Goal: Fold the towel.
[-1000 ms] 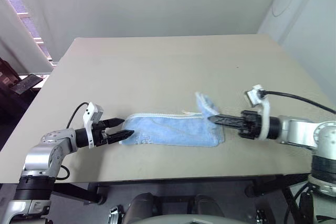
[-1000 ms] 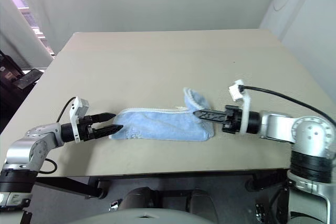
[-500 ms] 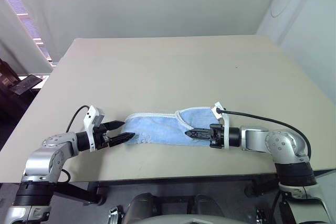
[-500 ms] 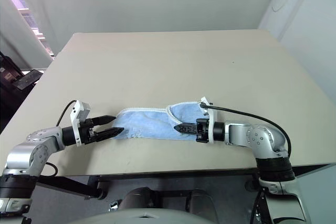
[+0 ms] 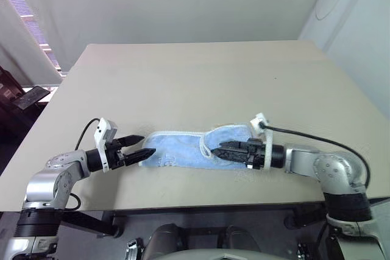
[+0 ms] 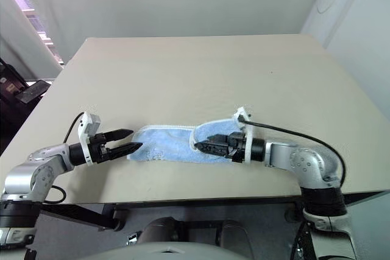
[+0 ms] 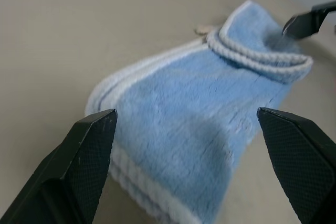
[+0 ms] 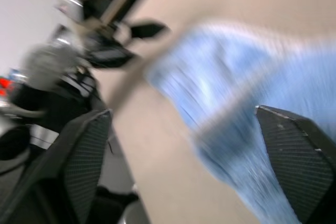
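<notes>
Since a second ago my right gripper (image 6: 207,145) has swung in from the right end of the towel toward its middle, carried that end over into a fold, and sprung its two black fingers apart, letting go. One small light-blue terry towel with white corded edging (image 5: 183,151) lies near the front edge of the plain beige rectangular table (image 5: 201,83), a long soft strip with its right end doubled back as a rounded flap. My right arm reaches level across the flap, pointing left. My left gripper (image 5: 139,147) sits at the towel's left end, its textured wedge-shaped fingers (image 7: 84,161) spread wide either side of the cloth, gripping nothing.
</notes>
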Controlling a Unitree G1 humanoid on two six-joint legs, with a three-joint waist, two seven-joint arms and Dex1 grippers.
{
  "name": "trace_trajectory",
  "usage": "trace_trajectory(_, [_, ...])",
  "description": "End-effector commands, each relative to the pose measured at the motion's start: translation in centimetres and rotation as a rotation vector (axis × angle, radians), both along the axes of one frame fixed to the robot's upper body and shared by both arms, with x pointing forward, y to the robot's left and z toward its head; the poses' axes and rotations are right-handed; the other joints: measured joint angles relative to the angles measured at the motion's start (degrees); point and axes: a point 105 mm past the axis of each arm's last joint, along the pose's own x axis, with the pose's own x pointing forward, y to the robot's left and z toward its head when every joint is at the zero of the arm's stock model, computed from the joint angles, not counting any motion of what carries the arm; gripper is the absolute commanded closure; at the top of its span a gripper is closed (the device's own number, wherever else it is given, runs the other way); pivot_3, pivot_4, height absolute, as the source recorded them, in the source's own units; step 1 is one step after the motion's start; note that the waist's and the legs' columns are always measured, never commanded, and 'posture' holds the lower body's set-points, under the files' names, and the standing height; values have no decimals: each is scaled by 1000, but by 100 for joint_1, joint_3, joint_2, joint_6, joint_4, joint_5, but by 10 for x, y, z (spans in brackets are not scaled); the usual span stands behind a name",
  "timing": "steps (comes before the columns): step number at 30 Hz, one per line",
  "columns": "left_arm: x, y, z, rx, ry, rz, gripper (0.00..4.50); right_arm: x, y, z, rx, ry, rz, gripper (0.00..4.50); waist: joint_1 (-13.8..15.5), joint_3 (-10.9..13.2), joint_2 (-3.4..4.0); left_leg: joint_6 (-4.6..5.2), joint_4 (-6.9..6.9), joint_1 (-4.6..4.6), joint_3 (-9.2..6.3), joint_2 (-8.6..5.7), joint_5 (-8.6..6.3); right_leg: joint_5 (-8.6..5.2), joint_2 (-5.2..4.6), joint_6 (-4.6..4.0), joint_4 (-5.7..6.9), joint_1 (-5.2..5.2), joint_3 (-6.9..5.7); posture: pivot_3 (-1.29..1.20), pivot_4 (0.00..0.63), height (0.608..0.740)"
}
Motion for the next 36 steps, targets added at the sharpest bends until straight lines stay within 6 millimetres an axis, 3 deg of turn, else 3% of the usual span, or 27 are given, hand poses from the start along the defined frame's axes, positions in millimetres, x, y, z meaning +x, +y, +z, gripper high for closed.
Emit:
trace_trajectory(1, [9, -14, 38, -80, -111, -44, 0, 0, -11, 33, 0, -171, -2, 51, 8, 0, 0, 0, 2, 0, 0, 0, 0, 0, 0, 0, -1, 2, 0, 0, 0, 724])
trace_trajectory(5, [13, -43, 54, -138, -157, -153, 897, 25, -33, 37, 4, -236, -179, 965, -9, -4, -5, 1, 5, 4, 0, 1, 0, 3, 1, 2, 1, 7, -1, 0, 0, 724])
trace_trajectory(8, [19, -72, 56, -145, -185, -244, 2020, 36, -36, 28, -28, -278, -230, 2109, -5, -3, -6, 1, 9, 5, 4, 0, 1, 5, 4, 5, 3, 19, -2, 0, 0, 724])
trace_trajectory(11, [23, -108, 48, -122, -209, -341, 3120, 41, -33, 16, -59, -317, -248, 3175, 6, -4, -6, 3, 17, 1, 9, 0, 3, 12, 11, 18, 9, 31, -1, 0, 0, 724])
trace_trajectory(14, [24, -130, 36, -91, -216, -407, 4276, 42, -31, 3, -100, -335, -239, 4330, -4, -4, -7, 16, 27, 1, 13, 0, 10, 15, 14, 25, 23, 29, 0, 0, 0, 724])
trace_trajectory(15, [25, -134, 33, -87, -215, -419, 4470, 42, -31, -1, -111, -345, -236, 4491, -9, -4, -7, 18, 28, 1, 14, 0, 11, 15, 14, 25, 28, 27, 0, 0, 0, 724])
trace_trajectory(22, [33, -163, -6, 33, -242, -443, 4470, 38, -29, -51, -241, -284, -249, 4491, -9, -3, -7, 5, 62, 4, 14, 17, 3, 6, 17, 7, 60, 22, 1, 0, 0, 724])
trace_trajectory(25, [25, -175, -30, 82, -217, -502, 4470, 42, -27, -73, -271, -229, -281, 4491, -26, -3, -7, 8, 79, 1, 12, 22, -1, 9, 16, 3, 62, 21, 2, 0, 0, 724])
trace_trajectory(30, [16, -172, -75, 247, -195, -559, 4470, 39, -27, -116, -403, -163, -273, 4491, -21, -12, -13, 14, 91, 7, 12, 25, -6, 12, 16, 1, 61, 16, 0, 0, 0, 724])
trace_trajectory(32, [24, -171, -73, 240, -192, -520, 4470, 42, -30, -123, -428, -153, -300, 4491, -22, -26, -23, 13, 92, 22, 11, 30, -7, 13, 16, -2, 58, 30, -3, 0, 0, 724])
trace_trajectory(36, [31, -166, -60, 196, -193, -501, 4470, 46, -27, -116, -391, -175, -302, 4491, -60, -33, -24, 12, 93, 33, 11, 41, -8, 32, 16, 10, 47, 44, -8, 0, 0, 724])
